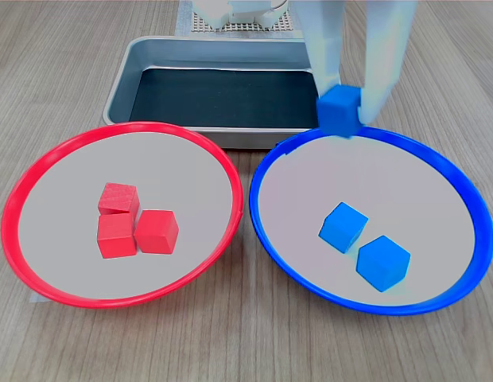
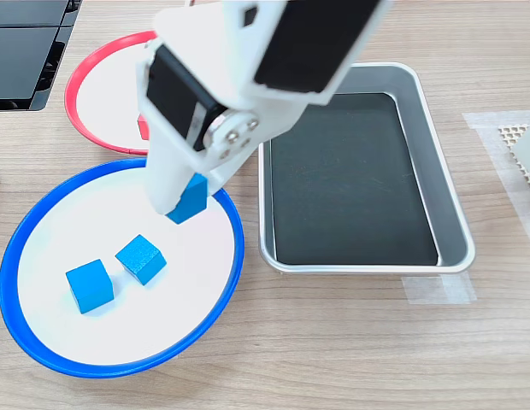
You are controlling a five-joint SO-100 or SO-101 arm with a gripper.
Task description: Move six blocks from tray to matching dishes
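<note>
wooden table [image 1: 246, 350] under tray [image 1: 123, 79], dishes [image 1: 40, 263]

1. No text, label, brand, number or sign can be read in either exterior view.

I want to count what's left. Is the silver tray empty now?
Empty. In both exterior views the tray shows only its bare black floor. The last blue block is held in the gripper over the blue dish.
</note>
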